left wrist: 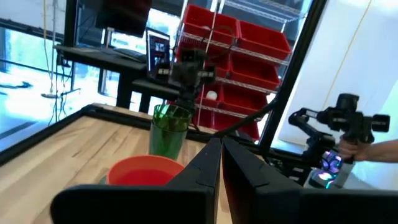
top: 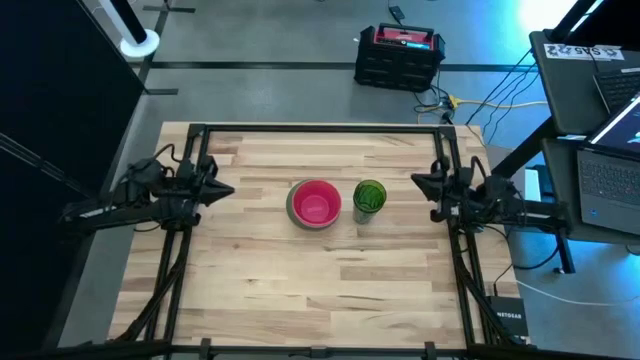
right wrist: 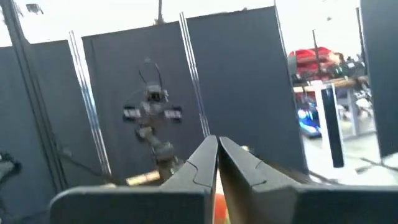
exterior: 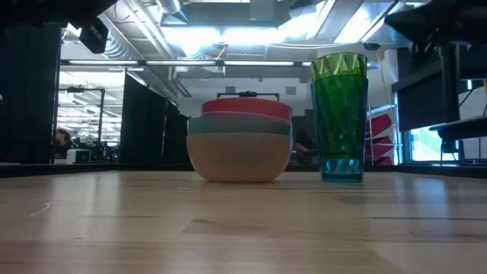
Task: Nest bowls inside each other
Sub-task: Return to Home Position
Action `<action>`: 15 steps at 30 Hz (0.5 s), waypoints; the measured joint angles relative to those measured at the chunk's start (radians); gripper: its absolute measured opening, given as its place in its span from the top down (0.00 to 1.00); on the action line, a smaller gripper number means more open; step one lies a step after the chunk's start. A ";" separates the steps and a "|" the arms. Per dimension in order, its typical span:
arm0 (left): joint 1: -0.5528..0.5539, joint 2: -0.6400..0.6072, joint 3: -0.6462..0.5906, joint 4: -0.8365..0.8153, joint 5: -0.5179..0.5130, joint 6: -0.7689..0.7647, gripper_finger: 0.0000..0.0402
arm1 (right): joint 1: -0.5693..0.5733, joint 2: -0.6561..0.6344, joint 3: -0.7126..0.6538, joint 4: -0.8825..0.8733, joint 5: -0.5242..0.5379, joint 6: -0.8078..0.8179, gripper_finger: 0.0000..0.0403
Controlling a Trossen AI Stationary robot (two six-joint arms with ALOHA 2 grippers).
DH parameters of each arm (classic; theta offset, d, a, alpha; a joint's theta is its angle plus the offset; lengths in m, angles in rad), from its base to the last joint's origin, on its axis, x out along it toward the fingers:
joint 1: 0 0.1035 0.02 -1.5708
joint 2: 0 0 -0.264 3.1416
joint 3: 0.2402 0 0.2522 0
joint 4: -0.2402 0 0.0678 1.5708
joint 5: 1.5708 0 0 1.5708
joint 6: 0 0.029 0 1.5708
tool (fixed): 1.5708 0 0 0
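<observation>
The bowls [top: 315,203] stand nested in one stack at the table's middle, its bottom bowl resting on the wood. In the low view a coral pink bowl [exterior: 246,109] tops it, a green one [exterior: 240,125] shows below, and a pale one [exterior: 240,156] is outermost. In the left wrist view the top bowl [left wrist: 143,171] shows red. My left gripper [top: 225,190] [left wrist: 221,142] hangs shut at the table's left side, well clear of the stack. My right gripper [top: 418,180] [right wrist: 217,140] hangs shut at the right side, pointing toward the middle.
A tall translucent green-teal cup [top: 369,197] [exterior: 340,125] stands upright just right of the stack, with something yellow-green at its top. The arms' black frames [top: 180,260] run along both sides of the table. Bare wood lies at the near and far edges.
</observation>
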 joint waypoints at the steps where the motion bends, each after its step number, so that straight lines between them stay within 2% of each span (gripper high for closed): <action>1: 0.000 -0.002 0.000 0.000 0.000 -0.001 1.00 | -0.001 0.000 -0.008 -0.006 0.000 0.000 1.00; 15: 0.000 -0.029 -0.007 0.005 0.000 -0.024 1.00 | -0.013 0.000 -0.122 -0.084 0.000 -0.002 1.00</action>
